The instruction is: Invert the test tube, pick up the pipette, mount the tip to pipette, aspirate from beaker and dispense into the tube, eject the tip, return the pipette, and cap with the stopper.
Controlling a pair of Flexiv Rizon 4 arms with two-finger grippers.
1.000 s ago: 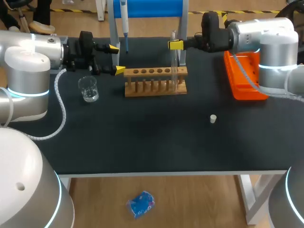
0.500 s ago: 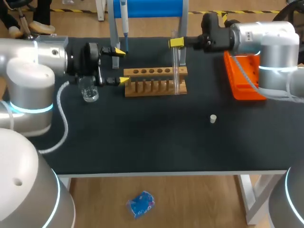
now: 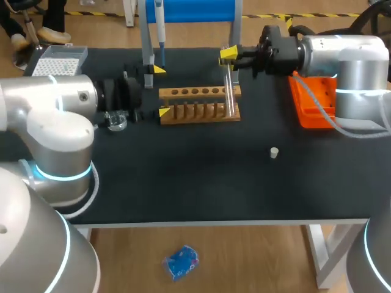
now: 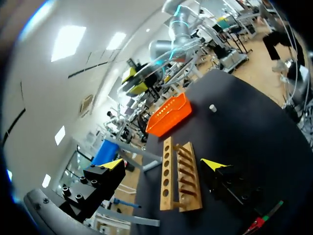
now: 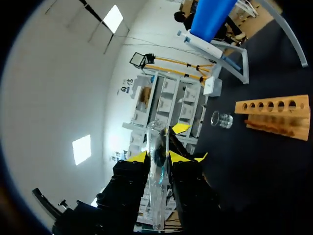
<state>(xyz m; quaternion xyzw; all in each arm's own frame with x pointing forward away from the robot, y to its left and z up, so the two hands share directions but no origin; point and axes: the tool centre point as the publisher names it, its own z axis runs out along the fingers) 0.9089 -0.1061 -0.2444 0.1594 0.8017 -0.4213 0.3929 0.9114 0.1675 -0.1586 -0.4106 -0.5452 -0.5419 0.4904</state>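
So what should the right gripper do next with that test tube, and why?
Probably hold it where it is: the right gripper is shut on the test tube, which is already up in the air, clear of the wooden rack.

This was a laboratory bench set up for robot work: a black-topped table [image 3: 195, 189] carrying chemistry ware rather than household goods. A light wooden rack with a row of round holes [image 3: 198, 105] stood on it, with a clear glass test tube [image 3: 228, 91] held in the air by a robot gripper near one end and a small clear glass beaker [image 5: 222, 119] near the other. A slim white-and-blue pipette [image 3: 160, 27] hung on a blue-panelled metal stand [image 3: 189, 11] behind. An orange plastic tray [image 3: 311, 104] and a small white stopper [image 3: 274, 152] lay nearby, and the table was flanked by machines, not people: the left silver-grey robot arm [image 3: 58, 131] and the right silver-grey robot arm [image 3: 351, 61], each ringed with blue light.
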